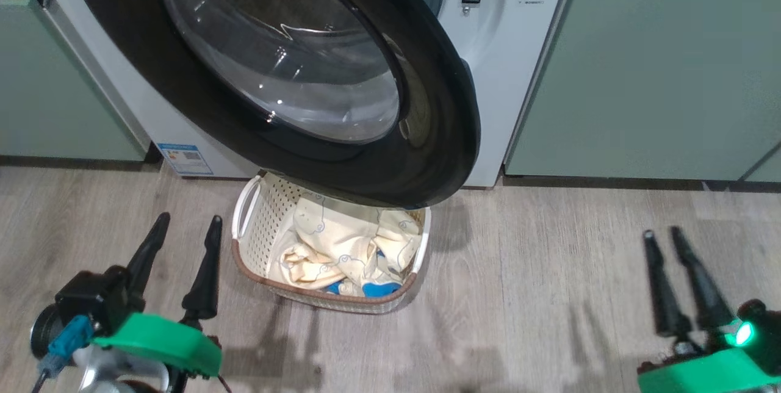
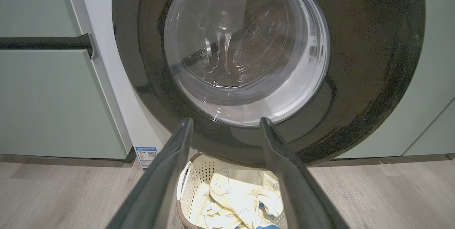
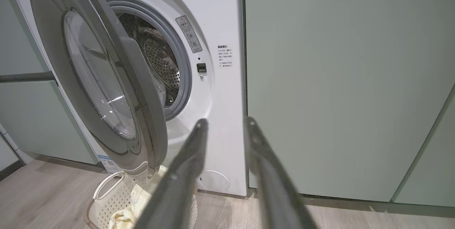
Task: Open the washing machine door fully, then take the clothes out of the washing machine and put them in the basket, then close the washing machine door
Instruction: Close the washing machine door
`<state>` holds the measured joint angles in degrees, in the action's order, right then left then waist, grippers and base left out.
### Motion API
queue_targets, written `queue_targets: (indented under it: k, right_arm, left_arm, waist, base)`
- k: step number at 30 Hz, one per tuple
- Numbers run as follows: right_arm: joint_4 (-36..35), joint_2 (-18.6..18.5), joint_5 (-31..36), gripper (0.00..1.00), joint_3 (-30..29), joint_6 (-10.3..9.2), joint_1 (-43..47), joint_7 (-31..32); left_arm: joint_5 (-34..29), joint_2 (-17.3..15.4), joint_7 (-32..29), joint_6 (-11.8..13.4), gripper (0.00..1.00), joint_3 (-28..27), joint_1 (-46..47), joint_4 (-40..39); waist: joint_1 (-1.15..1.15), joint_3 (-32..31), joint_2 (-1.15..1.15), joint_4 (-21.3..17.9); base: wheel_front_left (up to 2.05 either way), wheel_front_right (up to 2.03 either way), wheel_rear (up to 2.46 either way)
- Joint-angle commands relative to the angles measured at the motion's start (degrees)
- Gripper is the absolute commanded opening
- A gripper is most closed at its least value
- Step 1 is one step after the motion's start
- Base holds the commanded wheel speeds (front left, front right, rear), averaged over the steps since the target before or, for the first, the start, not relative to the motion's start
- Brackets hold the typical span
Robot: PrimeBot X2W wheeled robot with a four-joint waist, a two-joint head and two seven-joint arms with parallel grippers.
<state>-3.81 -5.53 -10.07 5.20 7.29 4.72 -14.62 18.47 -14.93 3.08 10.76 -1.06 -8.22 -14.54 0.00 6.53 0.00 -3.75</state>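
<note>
The washing machine (image 1: 506,75) is white, and its door (image 1: 427,155), black-rimmed with a glass bowl, stands partly swung out over the basket (image 1: 259,228). Pale-yellow printed clothes (image 1: 341,240) with a blue piece lie in the basket on the floor. My left gripper (image 1: 188,222) is open and empty, left of the basket and facing the door (image 2: 373,79). My right gripper (image 1: 661,233) hovers far to the right, fingers a narrow gap apart with nothing between them. In the right wrist view the steel drum (image 3: 160,62) shows behind the door (image 3: 142,108), in front of my right gripper (image 3: 226,121).
Pale green cabinets (image 1: 659,75) flank the machine on both sides, the left one (image 2: 46,97) with a dark handle bar. A blue sticker (image 1: 186,158) sits low on the washer front. Grey wood floor (image 1: 549,271) stretches between the basket and my right gripper.
</note>
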Motion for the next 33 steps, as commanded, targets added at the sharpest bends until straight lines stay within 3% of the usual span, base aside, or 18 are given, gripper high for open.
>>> queue_targets:
  k: [1,18,33]
  right_arm:
    - [-1.42,-0.8,-0.2,0.0,0.76,0.2,-0.92,-0.38]
    - [2.48,-1.6,-1.24,0.0,-0.75,0.2,-3.33,-0.38]
    - [13.95,-1.46,-4.35,0.0,-2.41,0.2,-13.95,-0.38]
  left_arm:
    - [-0.5,-0.85,0.4,0.25,1.0,-1.93,2.23,-2.33]
    - [-0.92,-0.56,1.14,0.84,1.0,-0.72,2.89,-1.71]
    - [-0.79,0.14,2.06,0.3,1.0,1.67,3.28,0.18]
  waist:
    - [0.0,-0.04,0.0,0.07]
    - [0.0,-0.67,0.0,2.69]
    - [0.0,-2.39,0.0,8.33]
  base:
    - [0.0,0.0,0.0]
    - [0.0,0.0,0.0]
    - [0.0,0.0,0.0]
